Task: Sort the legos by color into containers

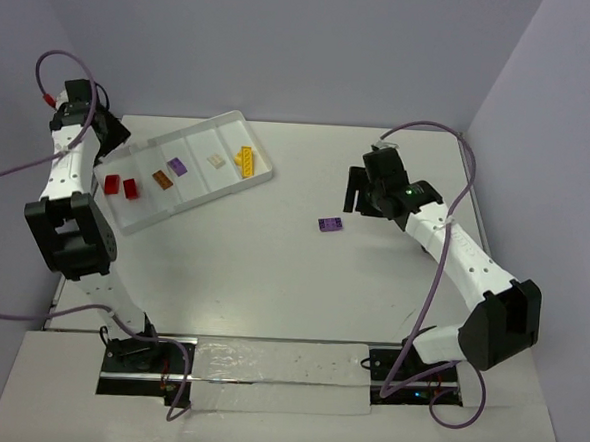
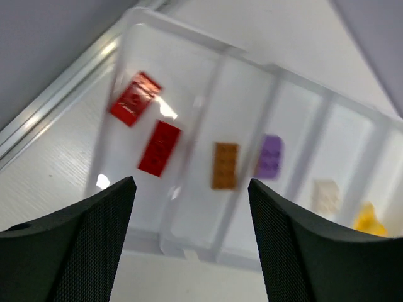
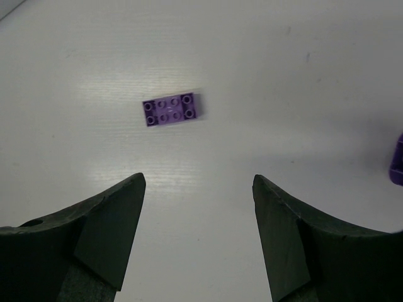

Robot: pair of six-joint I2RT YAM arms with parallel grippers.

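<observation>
Top: tray sits far left holding two reds, an orange, a purple, a beige and yellow. One loose brick, purple, lies on the table right of centre, well apart from the tray. Left gripper hangs at the tray's red end and right gripper is just beside the loose brick; jaw state is hard to read from here. Left wrist: jaws spread, nothing between them, reds below. It also shows dividers the top view blurs, and each colour looks to sit in its own slot. Right wrist: jaws spread and empty, loose brick studs-up ahead of the fingertips, not yet straddled. There's a purple sliver at the right edge, can't tell what. My read: sorting is nearly done and the pick of the next brick is in hand. Next I need to go forward and down to centre it, close across the short side, then carry it to the purple slot, a long reach across.
</observation>
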